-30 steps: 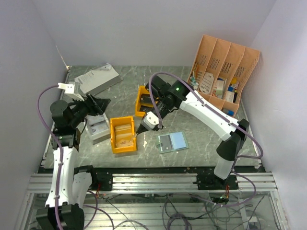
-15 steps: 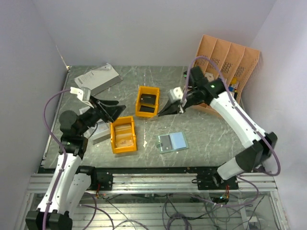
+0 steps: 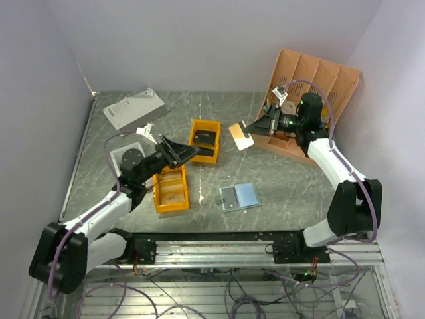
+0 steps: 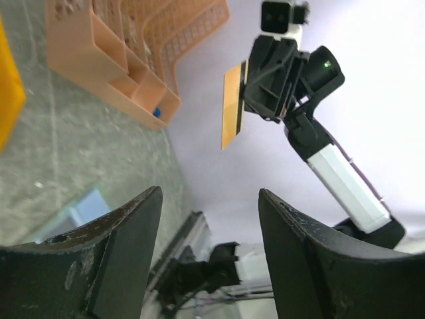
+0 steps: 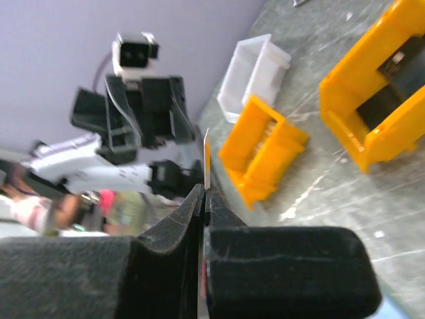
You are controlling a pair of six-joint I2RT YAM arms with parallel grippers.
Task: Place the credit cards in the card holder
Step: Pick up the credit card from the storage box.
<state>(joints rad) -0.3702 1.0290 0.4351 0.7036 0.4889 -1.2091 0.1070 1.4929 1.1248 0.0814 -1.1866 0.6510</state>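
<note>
An orange credit card (image 3: 240,135) hangs in the air left of the organiser, with my right gripper (image 3: 250,129) shut on it. In the right wrist view the card (image 5: 206,156) shows edge-on between the closed fingers of the right gripper (image 5: 204,191). The card holder (image 3: 239,197) lies open on the table, light blue inside, in front of and below the card. My left gripper (image 3: 180,153) is open and empty, raised over the yellow bins and pointing at the right arm. The left wrist view looks between the wide left gripper (image 4: 209,194) at the held card (image 4: 232,106).
Two yellow bins (image 3: 204,141) (image 3: 170,188) stand left of centre, the far one holding a dark block. A peach desk organiser (image 3: 309,93) fills the back right corner. A flat grey-white box lies at the back left. A white bin (image 5: 253,69) sits left of the yellow ones.
My right arm has moved the card away from the near yellow bin and swung it back right toward the organiser. My left arm has swung in over the bins, its gripper staying open.
</note>
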